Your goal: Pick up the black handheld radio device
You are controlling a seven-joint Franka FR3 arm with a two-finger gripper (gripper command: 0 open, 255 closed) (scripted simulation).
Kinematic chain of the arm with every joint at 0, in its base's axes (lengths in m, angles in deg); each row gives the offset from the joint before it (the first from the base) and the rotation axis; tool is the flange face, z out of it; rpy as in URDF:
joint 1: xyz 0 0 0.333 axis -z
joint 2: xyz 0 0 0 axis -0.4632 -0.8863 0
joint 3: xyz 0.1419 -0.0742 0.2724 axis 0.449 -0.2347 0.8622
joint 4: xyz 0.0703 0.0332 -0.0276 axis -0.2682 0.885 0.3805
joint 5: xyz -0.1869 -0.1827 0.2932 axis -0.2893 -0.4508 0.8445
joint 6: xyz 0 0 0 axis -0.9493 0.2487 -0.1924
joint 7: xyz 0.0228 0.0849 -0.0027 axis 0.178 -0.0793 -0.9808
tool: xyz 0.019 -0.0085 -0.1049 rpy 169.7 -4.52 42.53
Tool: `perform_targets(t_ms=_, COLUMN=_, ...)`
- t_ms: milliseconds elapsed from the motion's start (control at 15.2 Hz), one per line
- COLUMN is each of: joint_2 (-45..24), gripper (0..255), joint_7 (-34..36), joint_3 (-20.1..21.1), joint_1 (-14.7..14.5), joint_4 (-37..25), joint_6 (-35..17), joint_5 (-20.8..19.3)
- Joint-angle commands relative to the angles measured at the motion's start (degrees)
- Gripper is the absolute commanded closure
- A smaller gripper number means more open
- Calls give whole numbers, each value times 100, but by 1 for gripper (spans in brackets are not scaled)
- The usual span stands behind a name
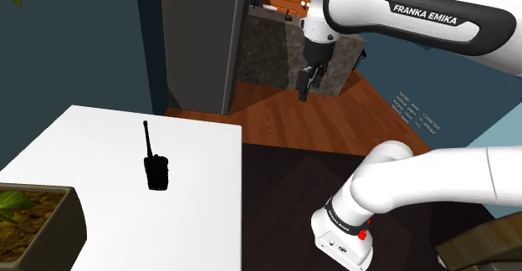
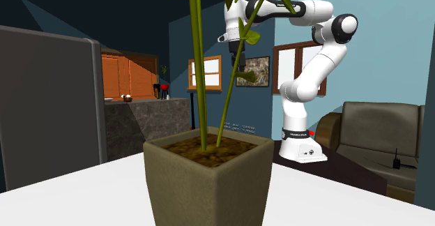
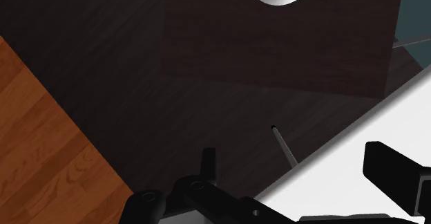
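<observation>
radio point(image 1: 156, 171) on table point(image 1: 197, 219); planter point(image 2: 209, 183) holds plant point(image 2: 199, 64).

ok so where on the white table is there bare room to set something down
The white table is bare between the radio and its edge toward the stand, and across the far strip beyond the radio's antenna. The planter crowds the shoulder view's lower-left corner.

Open white tabletop point(image 1: 201, 227) all around the handheld radio point(image 1: 156, 171); potted plant point(image 1: 42, 217) well apart at the shoulder view's lower left; tall grey panel point(image 1: 197, 35) behind.
</observation>
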Motion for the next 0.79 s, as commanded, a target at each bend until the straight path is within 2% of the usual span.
perform_targets(t_ms=0, joint_2=0, gripper=0, joint_7=0, joint_3=0, joint_1=0, joint_4=0, joint_6=0, joint_5=0)
perform_targets(t_ms=726, joint_2=-307, gripper=0, joint_7=1038, joint_3=1008, joint_1=-563, joint_4=893, joint_6=-2147, joint_5=862)
